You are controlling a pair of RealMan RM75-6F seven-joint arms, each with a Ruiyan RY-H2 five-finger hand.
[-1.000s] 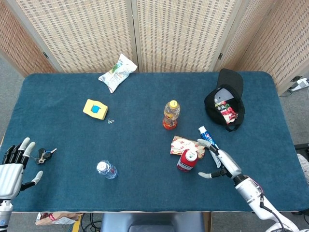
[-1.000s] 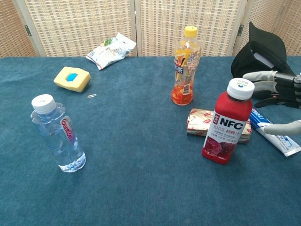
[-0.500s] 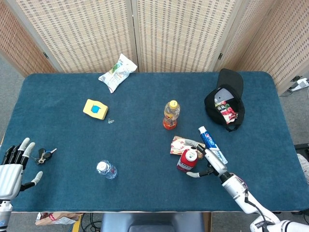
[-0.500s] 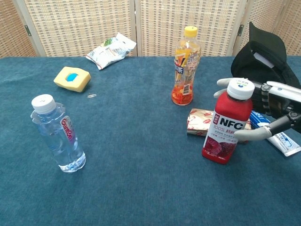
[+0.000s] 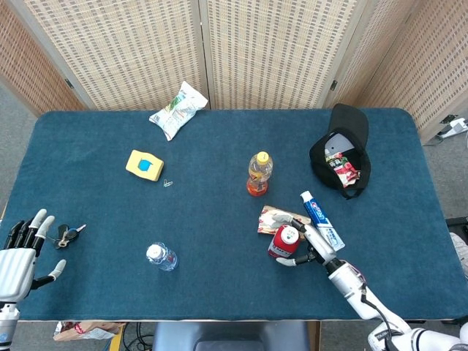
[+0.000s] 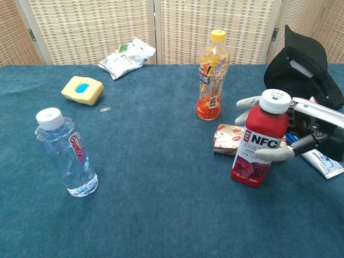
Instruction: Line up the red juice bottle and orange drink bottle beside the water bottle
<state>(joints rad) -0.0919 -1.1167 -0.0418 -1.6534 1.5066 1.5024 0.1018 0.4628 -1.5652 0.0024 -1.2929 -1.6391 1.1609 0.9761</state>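
The red juice bottle (image 5: 281, 243) (image 6: 260, 140) stands upright at the table's near right. My right hand (image 5: 311, 245) (image 6: 312, 129) wraps it from the right: the thumb presses the front of the label and the fingers (image 6: 246, 102) curl behind the neck. The orange drink bottle (image 5: 258, 174) (image 6: 210, 75) stands upright further back. The water bottle (image 5: 161, 257) (image 6: 67, 153) stands upright at the near left of centre. My left hand (image 5: 18, 252) hovers open above the near left table edge, holding nothing, and shows only in the head view.
A snack packet (image 5: 274, 218) (image 6: 228, 137) lies just behind the red bottle, a toothpaste tube (image 5: 319, 216) (image 6: 322, 161) to its right. A black cap (image 5: 341, 153) sits at the back right. A yellow sponge (image 5: 144, 165), a chip bag (image 5: 178, 110) and keys (image 5: 67, 235) lie to the left.
My right hand has moved left from beside the toothpaste tube and closed around the red juice bottle. The bottles and my left hand have stayed put.
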